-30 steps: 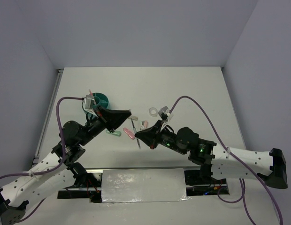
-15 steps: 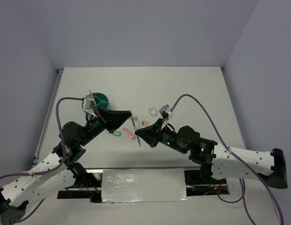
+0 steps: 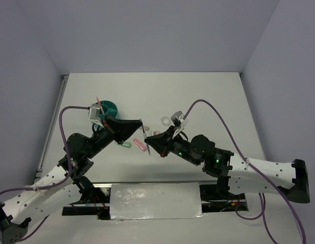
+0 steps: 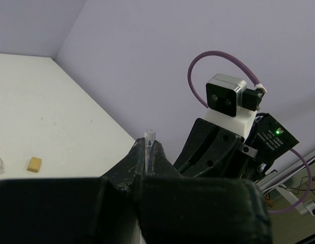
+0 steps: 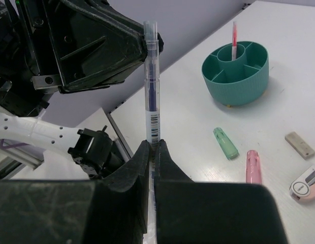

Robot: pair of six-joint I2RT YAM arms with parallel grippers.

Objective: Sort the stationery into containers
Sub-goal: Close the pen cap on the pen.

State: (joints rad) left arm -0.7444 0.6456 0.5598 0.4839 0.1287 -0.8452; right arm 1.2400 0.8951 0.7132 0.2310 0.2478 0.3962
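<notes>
A thin pen with a clear barrel and a barcode stands upright off the table, held at its upper end and its middle. My right gripper is shut on its middle and my left gripper is shut on its upper end. From above, the left gripper and right gripper have a small gap between their tips. The teal container stands behind with a red-pink pen upright in it. A mint eraser and a pink eraser lie on the table.
A grey block and a white-and-pink item lie right of the erasers. A tape ring rests beyond the right gripper, and a tan block lies farther out. The left wrist camera partly covers the container.
My right gripper has moved up and slightly forward, closing up on the left gripper's tips. The left arm has barely moved.
</notes>
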